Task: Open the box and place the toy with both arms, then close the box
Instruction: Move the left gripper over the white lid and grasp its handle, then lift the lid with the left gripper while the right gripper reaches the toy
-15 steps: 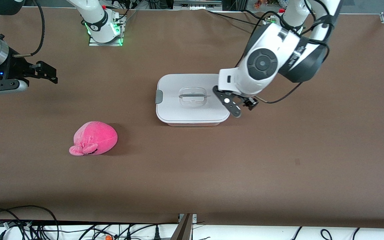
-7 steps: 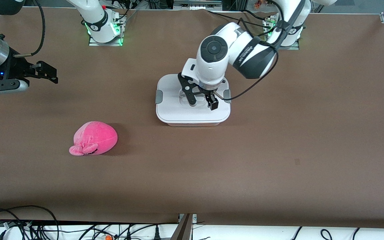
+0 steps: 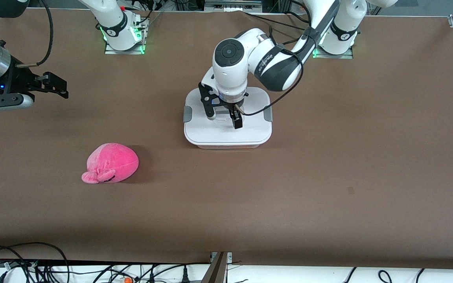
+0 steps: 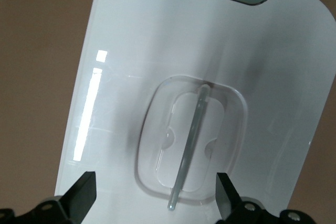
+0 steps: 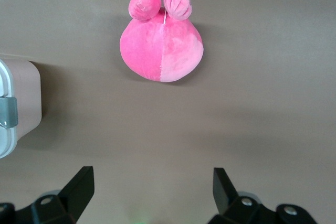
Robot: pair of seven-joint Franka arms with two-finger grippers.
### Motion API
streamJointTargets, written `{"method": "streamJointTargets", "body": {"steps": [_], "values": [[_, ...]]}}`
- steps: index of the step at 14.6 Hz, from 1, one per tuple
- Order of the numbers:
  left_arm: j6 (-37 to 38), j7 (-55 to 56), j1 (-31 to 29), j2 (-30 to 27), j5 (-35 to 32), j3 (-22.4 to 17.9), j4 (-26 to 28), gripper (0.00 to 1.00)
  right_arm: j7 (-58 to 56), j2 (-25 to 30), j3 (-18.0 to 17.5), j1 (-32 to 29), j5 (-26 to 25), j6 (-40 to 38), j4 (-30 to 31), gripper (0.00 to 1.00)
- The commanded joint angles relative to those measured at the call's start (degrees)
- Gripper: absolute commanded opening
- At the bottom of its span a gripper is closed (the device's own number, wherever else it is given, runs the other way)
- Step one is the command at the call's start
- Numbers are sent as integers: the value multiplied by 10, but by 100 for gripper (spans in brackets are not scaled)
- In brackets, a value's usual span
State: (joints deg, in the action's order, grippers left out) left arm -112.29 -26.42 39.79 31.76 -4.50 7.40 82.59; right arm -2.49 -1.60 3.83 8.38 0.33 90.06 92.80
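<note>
Glossy white-lidded box (image 3: 226,129) closed; fuzzy rounded plush toy (image 3: 111,162) apart.

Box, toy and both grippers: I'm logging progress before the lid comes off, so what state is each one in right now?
box: closed, white lid on, standing on the table.
grey side clips: down against the lid's ends.
handle: lying in its clear recess, untouched.
toy: lying on the table, outside the box, nearer the front camera.
left gripper: open, over the lid's handle, holding nothing.
right gripper: open, empty, waiting at the right arm's end.
</note>
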Motion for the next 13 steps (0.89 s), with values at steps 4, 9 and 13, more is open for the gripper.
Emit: {"method": "streamJointTargets", "body": {"steps": [4,9,13], "values": [[-8,-35,11,-1,-12,-8,24,99,3,0,-2,-3,-6,-9,-8,100],[-5,-45,23,3,-14,-9,13,52,3,0,-3,-2,-5,-9,-9,100],[-4,-52,27,4,-14,-9,-3,45,3,1,-3,-1,-5,-9,-9,100]]}}
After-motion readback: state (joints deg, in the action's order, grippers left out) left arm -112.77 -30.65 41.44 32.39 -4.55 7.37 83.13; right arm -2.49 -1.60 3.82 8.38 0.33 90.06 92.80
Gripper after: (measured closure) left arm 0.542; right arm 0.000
